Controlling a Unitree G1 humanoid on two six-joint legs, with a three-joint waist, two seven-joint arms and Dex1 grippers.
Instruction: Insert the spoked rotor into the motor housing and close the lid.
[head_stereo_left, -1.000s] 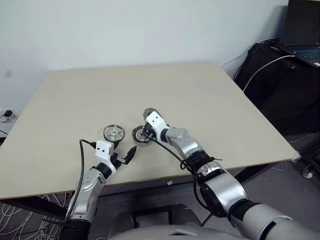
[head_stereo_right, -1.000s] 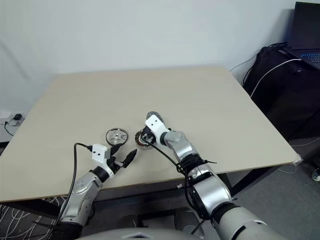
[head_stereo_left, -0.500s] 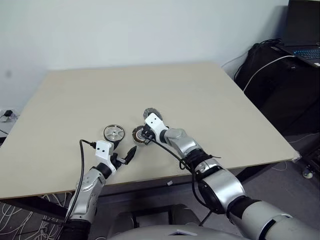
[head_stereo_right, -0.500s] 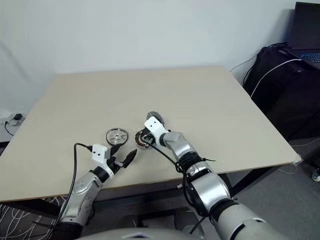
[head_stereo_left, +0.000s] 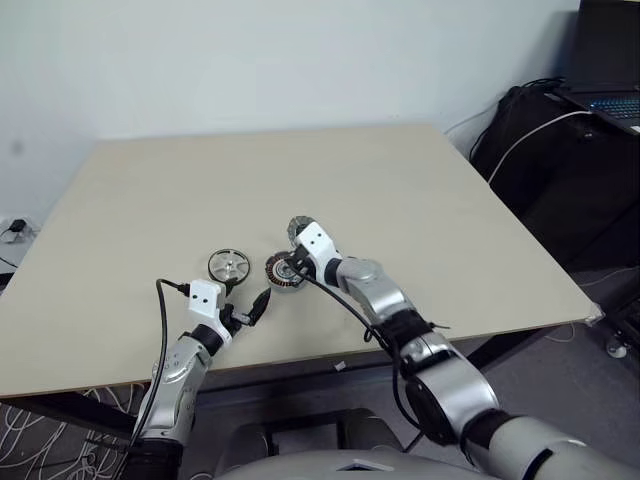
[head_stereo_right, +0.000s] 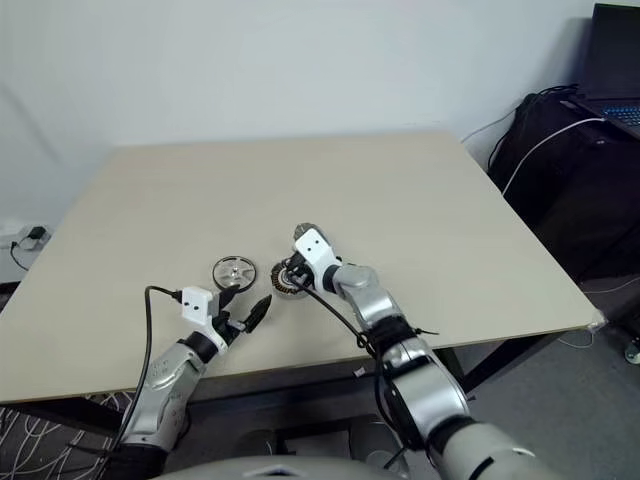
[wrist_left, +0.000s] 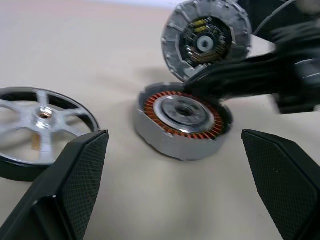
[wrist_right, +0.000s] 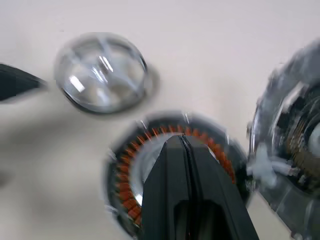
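An office or lab: bare table (head_stereo_left: 400, 190), laptop (head_stereo_left: 608, 70) on a cabled side stand.

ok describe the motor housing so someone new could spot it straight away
On the pale table, near the front edge, three small round parts sit close together. The housing is the middle one, with the rotor on one side and the lid on the other. Only it shows a ring of copper-brown windings around a pale centre.

The left tool (head_stereo_left: 257, 304) hung over the near edge of the surface (head_stereo_left: 420, 200) with its fingers spread wide, while the right tool (wrist_right: 181, 141), fingers pressed together, reached further in from that edge, angled slightly downward.
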